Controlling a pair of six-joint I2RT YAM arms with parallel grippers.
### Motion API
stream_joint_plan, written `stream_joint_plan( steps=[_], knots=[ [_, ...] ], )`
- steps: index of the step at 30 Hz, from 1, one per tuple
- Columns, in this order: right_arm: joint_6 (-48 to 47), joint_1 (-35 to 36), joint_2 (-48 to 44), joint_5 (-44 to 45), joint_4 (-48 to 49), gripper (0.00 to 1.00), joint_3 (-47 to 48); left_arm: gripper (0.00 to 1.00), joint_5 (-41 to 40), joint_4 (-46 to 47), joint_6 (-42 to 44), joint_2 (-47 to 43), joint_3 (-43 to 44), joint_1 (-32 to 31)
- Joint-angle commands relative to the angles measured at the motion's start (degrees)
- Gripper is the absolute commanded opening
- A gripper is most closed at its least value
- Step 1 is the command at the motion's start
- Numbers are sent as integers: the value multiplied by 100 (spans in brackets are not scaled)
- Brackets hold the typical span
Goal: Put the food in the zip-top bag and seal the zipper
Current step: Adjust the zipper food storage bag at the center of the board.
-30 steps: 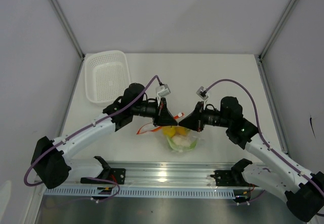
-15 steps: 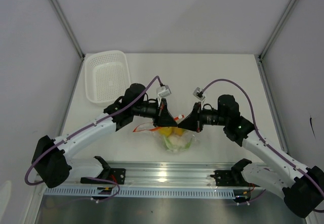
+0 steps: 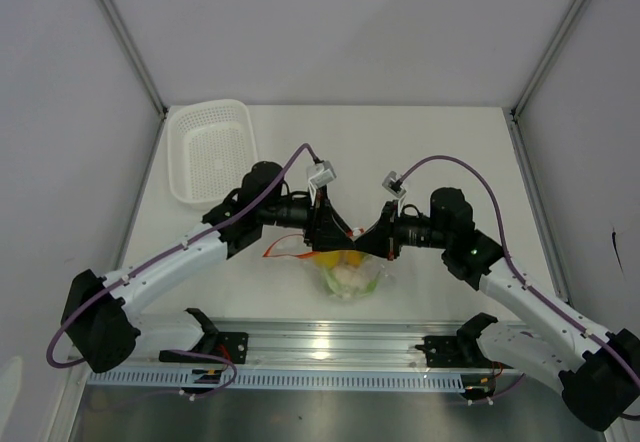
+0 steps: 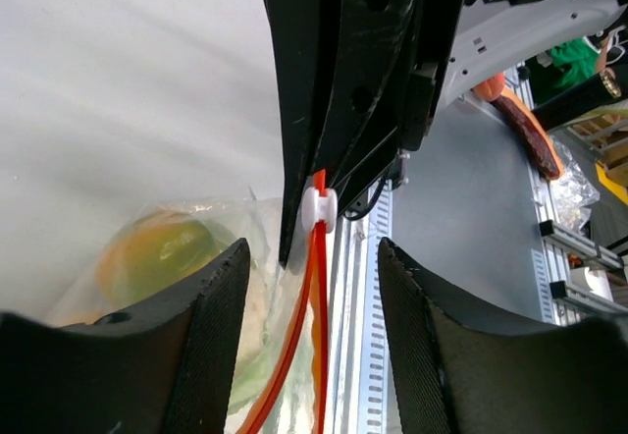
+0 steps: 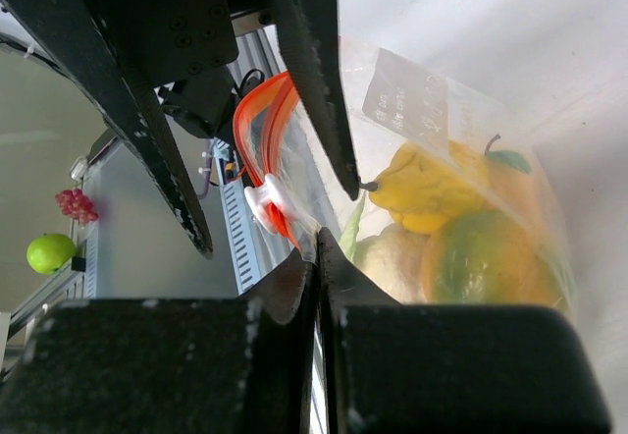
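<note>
The clear zip-top bag (image 3: 347,278) lies at the table's near middle with the food (image 3: 345,262) inside. In the right wrist view a yellow pear-shaped fruit (image 5: 424,189), an orange fruit (image 5: 510,187) and a yellow-green fruit (image 5: 481,257) show through the plastic. My left gripper (image 4: 312,257) is open, and the orange-red zipper (image 4: 316,297) with its white slider (image 4: 319,208) runs between the fingers, touching neither. My right gripper (image 5: 316,257) is shut on the bag's corner just beside the slider (image 5: 270,203). Both grippers meet above the bag's mouth (image 3: 352,237).
A white mesh basket (image 3: 210,150) stands at the far left of the table. An aluminium rail (image 3: 330,347) runs along the near edge. White walls close in the table's sides and back.
My left gripper has opened and let go of the zipper strip. The right gripper stays shut on the bag, which shifted slightly left.
</note>
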Motion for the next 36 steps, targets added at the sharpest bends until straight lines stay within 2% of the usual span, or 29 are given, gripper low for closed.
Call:
stream_joint_plan(
  steps=[1,11,17,18,20,21,22,26,27,29,30,32,33,36],
  knots=[
    [51,26,-131,178,190,0,48,56,-22,509,-237,-63,227,-6],
    [289,132,-61,301,339,0,75,57,-427,668,-202,-151,235,3],
    [500,184,45,204,568,0,39,40,-304,782,-246,-142,174,3],
    [535,184,45,222,611,0,22,31,-277,756,-229,-133,174,3],
    [684,193,10,318,699,0,13,20,-286,677,-202,-133,200,3],
    [754,193,-16,536,760,0,-30,7,-286,616,-193,-133,209,3],
    [972,202,-60,695,813,0,-83,1,-312,581,-185,-142,209,3],
    [1317,324,-367,1284,1157,0,-233,1,-417,256,-132,-81,358,3],
    [1343,455,-412,1808,1078,0,-216,1,-496,220,-123,-55,393,3],
    [1457,570,-473,2320,781,0,-137,1,-575,-17,-106,-37,455,3],
    [1510,658,-508,3097,596,0,-93,1,-706,-96,-105,-2,516,3],
    [1607,852,-535,3586,322,0,-40,1,-795,-307,-79,60,674,3],
    [1651,922,-579,4110,235,0,-40,1,-857,-394,-79,103,710,3],
    [1817,1028,-588,4675,84,0,-40,1,-1015,-694,-105,288,877,3]
  ],
)
